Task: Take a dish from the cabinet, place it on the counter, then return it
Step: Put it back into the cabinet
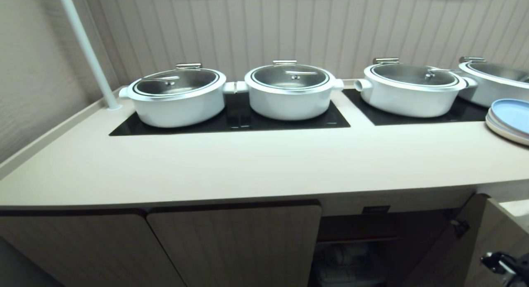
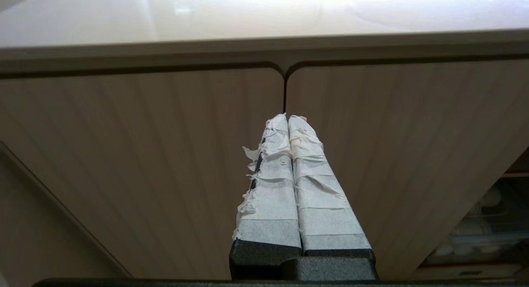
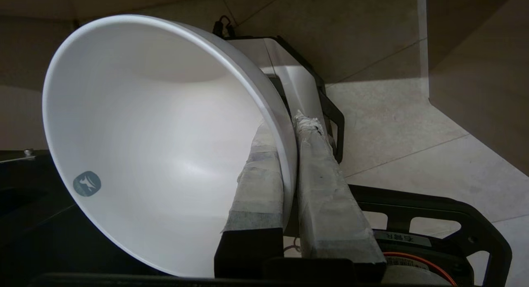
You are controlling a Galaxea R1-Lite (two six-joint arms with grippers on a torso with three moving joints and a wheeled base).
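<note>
The dish [image 3: 157, 146], a glossy white bowl with a small grey sticker inside, is tipped on its side. My right gripper [image 3: 286, 125] is shut on its rim, one taped finger inside and one outside, over the tiled floor. In the head view only a black part of the right arm [image 1: 502, 264] shows, low beside the open cabinet door [image 1: 492, 237]. The cabinet [image 1: 231, 241] stands under the cream counter [image 1: 248, 167], and its right compartment [image 1: 363, 254] is open and dim. My left gripper [image 2: 288, 118] is shut and empty, pointing at the seam of the two closed doors [image 2: 144, 154].
Several large white lidded pots [image 1: 177, 96] sit on black glass panels [image 1: 231, 121] at the back of the counter. Stacked blue and cream plates [image 1: 510, 119] lie at its right end. A white pole [image 1: 86, 47] rises at the back left. White dishes in a clear bin [image 2: 475, 233] show inside the open compartment.
</note>
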